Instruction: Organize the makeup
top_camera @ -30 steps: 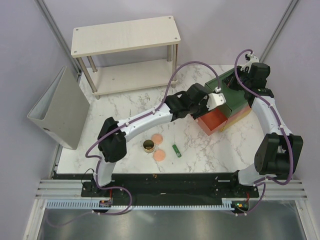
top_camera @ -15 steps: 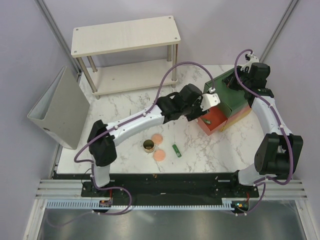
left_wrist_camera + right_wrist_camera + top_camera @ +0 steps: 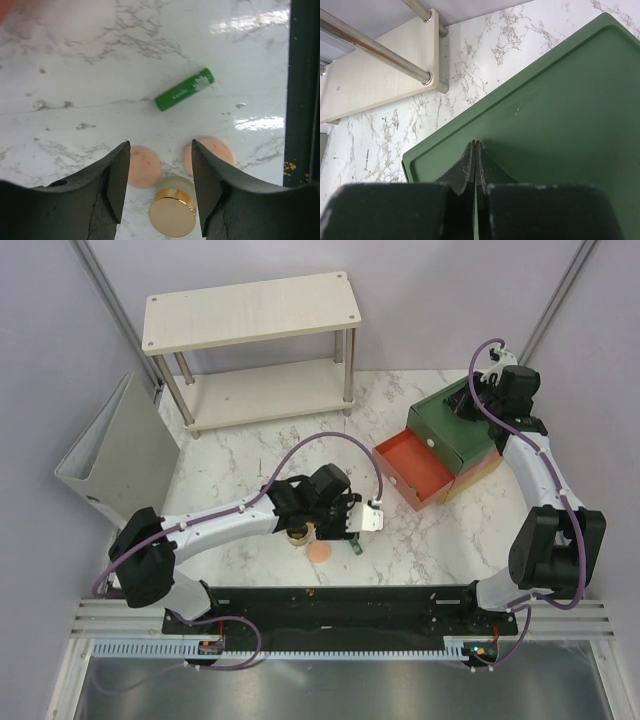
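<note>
— Gold lid on the jar (image 3: 172,215); where is the other makeup?
— Peach discs (image 3: 144,166) just beside the jar, green tube (image 3: 184,89) near it. The left gripper (image 3: 160,150) hangs about half open above the jar.
— The right gripper (image 3: 476,145)?
— Fingers pressed together, well apart from the jar, over the drawer box (image 3: 455,435).

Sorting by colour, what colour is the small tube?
The tube is green with a daisy; left wrist view shows it best.
</note>
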{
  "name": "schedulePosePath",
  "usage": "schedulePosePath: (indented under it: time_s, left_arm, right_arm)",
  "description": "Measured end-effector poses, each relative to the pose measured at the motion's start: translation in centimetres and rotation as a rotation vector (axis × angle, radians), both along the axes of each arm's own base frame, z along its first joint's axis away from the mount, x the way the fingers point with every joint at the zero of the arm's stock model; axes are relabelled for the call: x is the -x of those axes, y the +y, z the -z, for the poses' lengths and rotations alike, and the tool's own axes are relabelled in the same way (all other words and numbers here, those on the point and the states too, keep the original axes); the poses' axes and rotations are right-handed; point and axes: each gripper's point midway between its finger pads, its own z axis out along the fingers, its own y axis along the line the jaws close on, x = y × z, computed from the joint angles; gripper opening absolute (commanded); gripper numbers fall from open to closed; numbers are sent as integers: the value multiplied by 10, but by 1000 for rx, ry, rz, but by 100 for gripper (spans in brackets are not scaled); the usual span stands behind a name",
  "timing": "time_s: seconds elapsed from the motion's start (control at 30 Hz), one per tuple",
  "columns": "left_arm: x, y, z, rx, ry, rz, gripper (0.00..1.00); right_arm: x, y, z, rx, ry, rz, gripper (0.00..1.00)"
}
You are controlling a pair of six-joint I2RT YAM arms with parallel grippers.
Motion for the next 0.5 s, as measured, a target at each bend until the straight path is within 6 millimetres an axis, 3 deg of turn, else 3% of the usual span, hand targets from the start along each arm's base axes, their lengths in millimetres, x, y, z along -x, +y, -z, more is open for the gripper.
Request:
schedulePosePath:
  time_s: [0.07,0.17,0.5]
  left_arm:
    - [15,6,17,-24,51,58,57]
    - [27,4,25,-21,91,119,56]
    - [30,-22,58,-50,143,264,56]
  right_arm:
    - [0,0,0,-1,-2,-3,0]
    - [0,1,0,-3,-2,-5,0]
    - [1,1,1,-3,-6,-7,0]
